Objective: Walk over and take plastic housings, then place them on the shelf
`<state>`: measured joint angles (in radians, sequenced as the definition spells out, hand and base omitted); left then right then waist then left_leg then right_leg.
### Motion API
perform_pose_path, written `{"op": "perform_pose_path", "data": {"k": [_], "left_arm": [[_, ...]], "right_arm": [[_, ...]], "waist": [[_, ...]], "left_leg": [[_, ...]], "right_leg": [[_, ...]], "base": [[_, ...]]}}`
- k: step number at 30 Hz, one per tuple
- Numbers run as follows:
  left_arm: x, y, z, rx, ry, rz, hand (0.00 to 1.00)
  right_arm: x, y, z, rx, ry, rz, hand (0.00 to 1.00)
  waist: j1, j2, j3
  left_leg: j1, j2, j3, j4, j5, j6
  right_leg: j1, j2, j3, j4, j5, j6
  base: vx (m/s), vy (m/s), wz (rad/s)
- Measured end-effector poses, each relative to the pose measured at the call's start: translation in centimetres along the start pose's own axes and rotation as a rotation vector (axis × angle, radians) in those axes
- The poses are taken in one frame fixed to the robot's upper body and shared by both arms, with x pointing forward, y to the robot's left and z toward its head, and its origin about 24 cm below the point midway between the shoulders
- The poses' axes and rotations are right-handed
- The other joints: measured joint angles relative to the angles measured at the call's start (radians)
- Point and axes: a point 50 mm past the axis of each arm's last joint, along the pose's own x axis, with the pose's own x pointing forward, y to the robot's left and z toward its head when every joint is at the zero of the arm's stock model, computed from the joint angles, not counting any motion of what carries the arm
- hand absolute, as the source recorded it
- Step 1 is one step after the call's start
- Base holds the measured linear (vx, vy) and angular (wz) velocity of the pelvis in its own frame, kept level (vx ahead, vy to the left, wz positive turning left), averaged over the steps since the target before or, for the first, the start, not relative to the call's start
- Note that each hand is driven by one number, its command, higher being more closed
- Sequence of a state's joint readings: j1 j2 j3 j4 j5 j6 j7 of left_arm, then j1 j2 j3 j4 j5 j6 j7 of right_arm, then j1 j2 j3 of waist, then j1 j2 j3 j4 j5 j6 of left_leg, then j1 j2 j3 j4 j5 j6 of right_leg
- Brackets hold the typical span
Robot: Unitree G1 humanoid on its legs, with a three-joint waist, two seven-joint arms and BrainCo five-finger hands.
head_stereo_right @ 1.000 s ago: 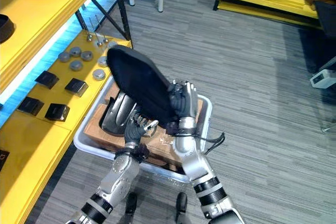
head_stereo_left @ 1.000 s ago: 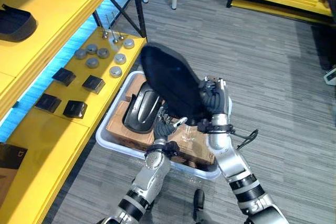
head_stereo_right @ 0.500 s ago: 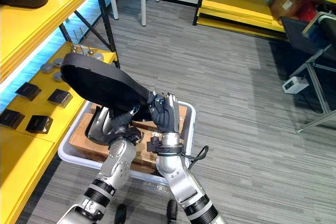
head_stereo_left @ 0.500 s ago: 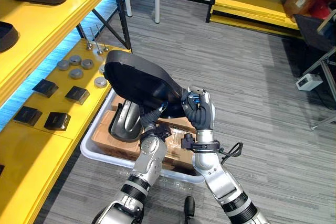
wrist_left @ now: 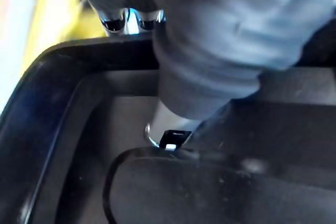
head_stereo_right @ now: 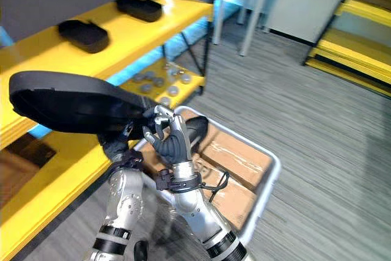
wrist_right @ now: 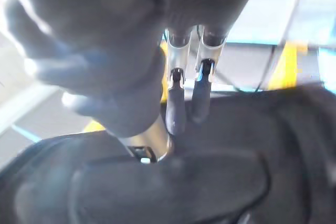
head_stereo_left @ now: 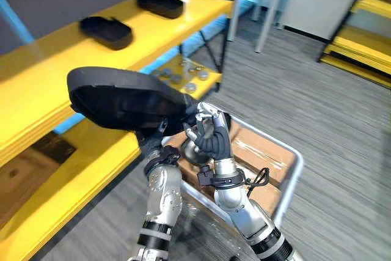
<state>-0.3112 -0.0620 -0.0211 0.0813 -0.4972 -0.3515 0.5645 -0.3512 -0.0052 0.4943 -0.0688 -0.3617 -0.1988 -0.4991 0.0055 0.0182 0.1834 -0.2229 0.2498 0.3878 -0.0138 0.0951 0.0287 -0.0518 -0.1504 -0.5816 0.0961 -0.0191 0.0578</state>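
A large black plastic housing (head_stereo_left: 119, 97) hangs level in the air beside the yellow shelf (head_stereo_left: 36, 84). My left hand (head_stereo_right: 117, 146) is under its near end. In the left wrist view the thumb (wrist_left: 210, 72) lies inside the housing (wrist_left: 73, 129) and the fingers reach over its rim, pinching it. My right hand (head_stereo_left: 209, 137) is at the housing's right end with loosely bent fingers. In the right wrist view its fingertips (wrist_right: 176, 114) touch the housing (wrist_right: 220, 182) without wrapping it. Two more black housings (head_stereo_left: 107, 31) (head_stereo_left: 160, 4) lie on the shelf's top board.
A white bin (head_stereo_right: 270, 175) with cardboard boxes (head_stereo_left: 259, 151) stands on the grey floor just behind my hands, with another dark housing (head_stereo_right: 194, 132) partly hidden in it. Small metal discs (head_stereo_left: 183, 73) lie on the lower shelf board. A white table leg (head_stereo_left: 261, 25) stands farther back.
The view has swung up and left towards the shelf. The housing moved from above the bin towards the shelf and levelled out. My left hand closed on it from beneath, and my right hand's fingers loosened.
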Motion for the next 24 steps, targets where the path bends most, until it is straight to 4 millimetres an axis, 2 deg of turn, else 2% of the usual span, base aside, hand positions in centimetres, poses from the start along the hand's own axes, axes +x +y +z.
{"op": "perform_pose_path", "data": {"k": [1, 2, 3, 5, 6, 7, 9, 11, 12, 13, 14, 15, 16, 17, 18, 19, 21, 22, 23, 24], "left_arm": [[-0.5, 1.2, 0.6, 0.037, -0.026, 0.019, 1.00], [-0.7, 2.6, 1.7, 0.074, -0.075, 0.045, 1.00], [-0.7, 3.4, 2.5, 0.102, -0.114, 0.064, 1.00], [-0.6, 6.5, 5.3, 0.189, -0.227, 0.158, 1.00], [-0.8, 8.6, 7.2, 0.285, -0.301, 0.228, 1.00], [-1.1, 9.8, 8.6, 0.369, -0.354, 0.268, 1.00], [-1.7, 10.5, 9.8, 0.465, -0.413, 0.291, 1.00], [-2.0, 10.7, 10.6, 0.568, -0.453, 0.297, 1.00], [-2.1, 11.0, 10.9, 0.637, -0.462, 0.298, 1.00], [-2.2, 11.3, 11.1, 0.699, -0.467, 0.308, 1.00], [-2.2, 11.4, 11.2, 0.725, -0.472, 0.309, 1.00], [-2.1, 11.5, 11.7, 0.754, -0.489, 0.309, 1.00], [-2.1, 11.5, 11.7, 0.757, -0.488, 0.310, 1.00], [-2.1, 11.5, 11.6, 0.756, -0.484, 0.309, 1.00], [-2.2, 11.5, 11.4, 0.756, -0.475, 0.311, 1.00], [-2.2, 11.5, 11.4, 0.753, -0.474, 0.307, 1.00], [-2.1, 11.0, 11.3, 0.745, -0.476, 0.281, 1.00], [-2.1, 10.7, 11.1, 0.742, -0.472, 0.265, 1.00], [-2.1, 10.1, 10.9, 0.737, -0.468, 0.228, 1.00], [-2.2, 9.9, 10.6, 0.729, -0.460, 0.211, 1.00]], "right_arm": [[-0.7, -1.0, -1.0, -0.017, 0.061, -0.043, 0.00], [-1.7, -2.5, -2.6, -0.040, 0.155, -0.107, 0.00], [-2.2, -3.3, -3.2, -0.043, 0.202, -0.143, 0.00], [-3.8, -5.2, -4.8, -0.061, 0.309, -0.206, 0.00], [-4.5, -5.8, -5.3, -0.065, 0.343, -0.226, 0.00], [-5.0, -6.1, -5.6, -0.070, 0.365, -0.233, 0.00], [-5.4, -6.2, -6.0, -0.055, 0.398, -0.229, 0.00], [-6.0, -6.2, -6.2, -0.045, 0.422, -0.220, 0.00], [-6.7, -6.4, -6.5, -0.047, 0.448, -0.219, 0.00], [-7.7, -6.7, -6.8, -0.051, 0.484, -0.226, 0.00], [-8.3, -7.0, -7.0, -0.055, 0.506, -0.233, 0.00], [-9.1, -7.3, -7.2, -0.048, 0.537, -0.246, 0.00], [-9.9, -7.9, -7.3, -0.044, 0.567, -0.266, 0.00], [-10.4, -8.3, -7.4, -0.046, 0.583, -0.280, 0.00], [-11.2, -9.1, -7.6, -0.062, 0.610, -0.303, 0.00], [-11.7, -9.9, -7.5, -0.077, 0.623, -0.329, 0.00], [-12.0, -11.2, -7.1, -0.104, 0.613, -0.373, 0.00], [-12.2, -11.8, -7.0, -0.114, 0.614, -0.392, 0.00], [-12.6, -12.3, -6.7, -0.127, 0.614, -0.410, 0.00], [-12.9, -12.5, -6.6, -0.133, 0.618, -0.412, 0.00]], "waist": [[0.011, 0.012, -0.007], [0.022, 0.006, -0.012], [0.025, -0.002, -0.017], [0.039, -0.019, -0.026], [0.045, -0.024, -0.028], [0.064, -0.026, -0.029], [0.086, -0.028, -0.032], [0.086, -0.031, -0.036], [0.082, -0.033, -0.036], [0.082, -0.034, -0.037], [0.077, -0.034, -0.037], [0.053, -0.041, -0.042], [0.036, -0.039, -0.041], [0.033, -0.040, -0.039], [0.033, -0.041, -0.039], [0.028, -0.042, -0.039], [0.001, -0.045, -0.041], [-0.007, -0.056, -0.045], [-0.022, -0.084, -0.044], [-0.033, -0.089, -0.040]], "left_leg": [[0.000, -0.007, -0.005, 0.002, 0.068, -0.026], [0.000, -0.027, -0.021, 0.007, 0.086, -0.076], [-0.002, -0.049, -0.034, 0.006, 0.087, -0.077], [-0.001, -0.105, -0.056, 0.010, 0.074, -0.058], [-0.001, -0.132, -0.071, 0.029, 0.054, -0.043], [0.000, -0.151, -0.088, 0.063, 0.021, -0.039], [0.000, -0.164, -0.126, 0.115, -0.025, -0.039], [0.010, -0.176, -0.189, 0.136, -0.051, -0.040], [0.034, -0.182, -0.231, 0.130, -0.065, -0.042], [0.065, -0.186, -0.267, 0.114, -0.078, -0.038], [0.076, -0.190, -0.290, 0.106, -0.084, -0.034], [0.081, -0.189, -0.350, 0.100, -0.088, -0.026], [0.091, -0.190, -0.395, 0.087, -0.087, -0.024], [0.104, -0.192, -0.408, 0.080, -0.087, -0.023], [0.136, -0.196, -0.424, 0.069, -0.086, -0.021], [0.159, -0.206, -0.438, 0.067, -0.091, -0.016], [0.172, -0.228, -0.471, 0.055, -0.093, -0.017], [0.174, -0.244, -0.478, 0.054, -0.097, -0.023], [0.175, -0.281, -0.495, 0.061, -0.114, -0.041], [0.177, -0.294, -0.510, 0.068, -0.128, -0.054]], "right_leg": [[0.026, -0.014, -0.034, 0.006, -0.014, 0.021], [0.042, -0.042, -0.059, 0.026, -0.030, 0.045], [0.047, -0.061, -0.071, 0.034, -0.036, 0.053], [0.073, -0.112, -0.097, 0.039, -0.044, 0.066], [0.097, -0.138, -0.113, 0.041, -0.044, 0.067], [0.116, -0.161, -0.119, 0.065, -0.043, 0.068], [0.127, -0.199, -0.120, 0.162, -0.041, 0.067], [0.113, -0.245, -0.108, 0.327, -0.016, 0.029], [0.084, -0.263, -0.051, 0.439, 0.042, -0.054], [0.042, -0.261, 0.066, 0.548, 0.145, -0.087], [0.012, -0.257, 0.133, 0.597, 0.175, -0.078], [-0.047, -0.206, 0.243, 0.680, -0.011, -0.020], [-0.094, -0.135, 0.306, 0.672, -0.115, -0.020], [-0.111, -0.106, 0.331, 0.641, -0.143, -0.020], [-0.134, -0.052, 0.369, 0.544, -0.169, -0.018], [-0.149, -0.006, 0.418, 0.425, -0.170, -0.012], [-0.189, 0.048, 0.510, 0.256, -0.164, -0.014], [-0.202, 0.065, 0.564, 0.173, -0.125, -0.020], [-0.207, 0.061, 0.634, 0.122, -0.006, -0.010], [-0.209, 0.057, 0.649, 0.138, 0.031, -0.001]], "base": [[0.20, 0.139, 0.92], [0.21, 0.159, 0.88], [0.23, 0.186, 0.82], [0.25, 0.182, 0.68], [0.28, 0.176, 0.61], [0.27, 0.166, 0.59], [0.18, 0.122, 0.66], [0.15, 0.122, 0.94], [0.15, 0.149, 0.99], [0.16, 0.150, 0.96], [0.17, 0.086, 1.05], [0.17, 0.010, 1.20], [0.16, -0.013, 1.18], [0.15, 0.000, 0.90], [0.15, -0.003, 0.62], [0.16, -0.022, 0.59], [0.16, -0.102, 0.66], [0.17, -0.191, 0.79], [0.14, -0.195, 0.69], [0.13, -0.191, 0.48]]}}
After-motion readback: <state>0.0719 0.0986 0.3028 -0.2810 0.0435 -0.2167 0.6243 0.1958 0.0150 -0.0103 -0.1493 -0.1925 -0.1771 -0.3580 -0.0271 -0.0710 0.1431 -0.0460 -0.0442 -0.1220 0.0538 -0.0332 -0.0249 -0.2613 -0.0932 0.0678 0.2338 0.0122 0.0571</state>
